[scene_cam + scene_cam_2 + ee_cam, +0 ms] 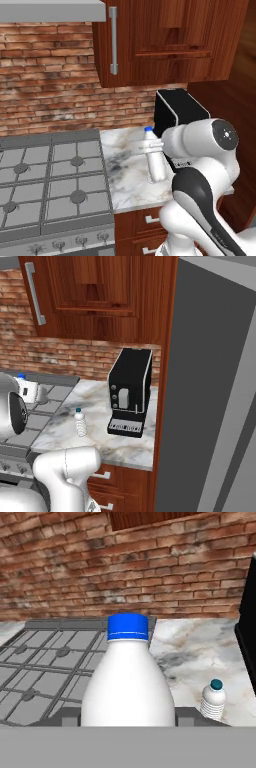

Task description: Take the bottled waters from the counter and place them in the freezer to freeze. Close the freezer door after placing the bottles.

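**First bottle gripped, second waits on the marble**

Nearest the hand camera, a blue-capped bottle [128,677] stands upright between the finger tips; the gripper [150,146] is closed narrowly around it, presumably held vertical for a steady carry. In the left base view it looks lifted off the counter [125,175], though that is hard to judge. The second bottle [80,423] stands on the marble at about four o'clock from the held one in the hand view, just left of the black coffee machine [130,391]. The freezer [210,406] rises at three o'clock in the right base view, beyond the machine. Judged so, delivery of both bottles remains ahead.
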